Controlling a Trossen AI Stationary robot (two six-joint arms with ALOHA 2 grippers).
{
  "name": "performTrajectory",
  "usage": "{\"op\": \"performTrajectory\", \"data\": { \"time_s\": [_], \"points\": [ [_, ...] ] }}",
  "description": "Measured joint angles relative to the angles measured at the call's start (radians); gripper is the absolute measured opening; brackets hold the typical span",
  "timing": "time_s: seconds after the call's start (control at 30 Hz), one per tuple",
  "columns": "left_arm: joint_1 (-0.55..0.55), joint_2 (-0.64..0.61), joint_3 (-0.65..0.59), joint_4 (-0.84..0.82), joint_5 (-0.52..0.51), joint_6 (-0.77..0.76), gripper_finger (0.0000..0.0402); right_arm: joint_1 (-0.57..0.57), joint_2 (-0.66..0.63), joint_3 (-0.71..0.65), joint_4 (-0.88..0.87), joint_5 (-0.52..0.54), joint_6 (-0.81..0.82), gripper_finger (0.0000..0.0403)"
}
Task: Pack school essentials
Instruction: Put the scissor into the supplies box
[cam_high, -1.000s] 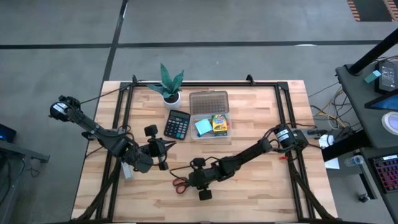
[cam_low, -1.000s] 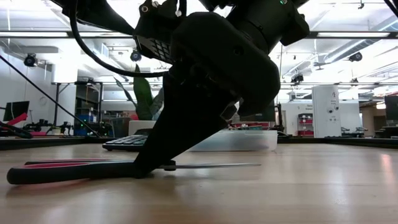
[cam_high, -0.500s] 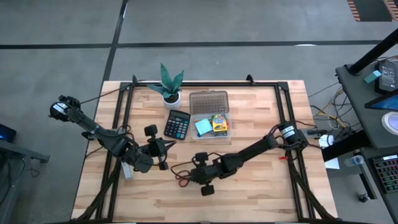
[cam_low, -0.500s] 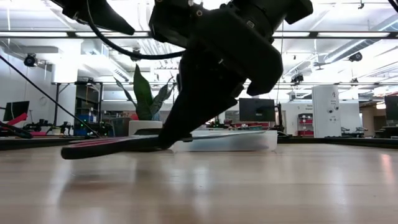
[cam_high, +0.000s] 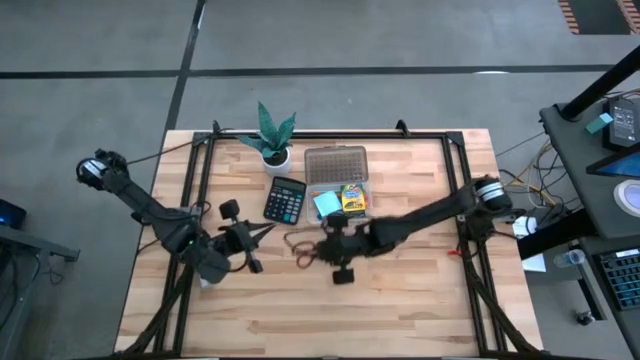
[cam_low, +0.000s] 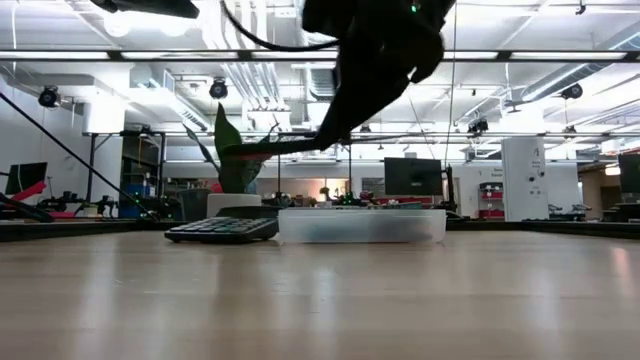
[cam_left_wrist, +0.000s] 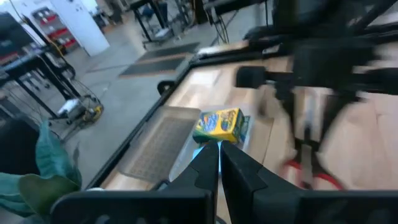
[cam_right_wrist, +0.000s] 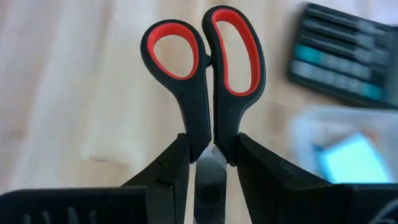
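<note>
Right gripper clamped on the red-handled scissors, carried clear of the wooden table

No lettering legible: the yellow-green crayon box print and the calculator keys are too small to read. The scissors are pinched at the pivot, black loops with red lining pointing away from the wrist, closed blades visible between the fingers; they hang just beside the clear plastic box's near-left corner. That box holds the crayon box and a light-blue note pad, its grey lid folded back. Potted plant by the far edge. Bare planks lie open across the near half. Left gripper, fingers together, empty, waits left of the scissors
</note>
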Motion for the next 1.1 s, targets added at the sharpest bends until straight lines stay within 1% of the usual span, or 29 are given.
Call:
{"op": "performTrajectory", "data": {
  "time_s": [0.13,0.23,0.33,0.4,0.53,0.7,0.97,1.1],
  "points": [
    [-0.037,-0.001,0.002,0.004,-0.041,0.001,0.0,-0.094,-0.102,-0.09,0.006,0.002,-0.023,0.0105],
    [-0.042,-0.001,0.002,0.007,-0.062,0.005,0.0,-0.178,-0.153,-0.153,0.02,0.002,-0.037,0.0105],
    [-0.041,-0.001,0.002,0.007,-0.063,0.008,0.0,-0.262,-0.162,-0.19,0.016,-0.002,-0.052,0.0105],
    [-0.041,-0.001,0.002,0.006,-0.063,0.018,0.0,-0.311,-0.16,-0.2,0.014,-0.024,-0.071,0.0105],
    [-0.041,-0.001,0.002,0.013,-0.063,0.035,0.0,-0.375,-0.139,-0.202,0.021,-0.063,-0.107,0.0105],
    [-0.041,-0.001,0.0,0.013,-0.063,0.037,0.0,-0.404,-0.119,-0.204,0.028,-0.062,-0.141,0.0105],
    [-0.041,-0.001,0.0,0.023,-0.064,0.054,0.0,-0.406,-0.078,-0.197,0.075,-0.062,-0.142,0.0106],
    [-0.041,-0.001,0.0,0.025,-0.064,0.054,0.0,-0.408,-0.059,-0.189,0.072,-0.063,-0.14,0.0124]
  ]
}}
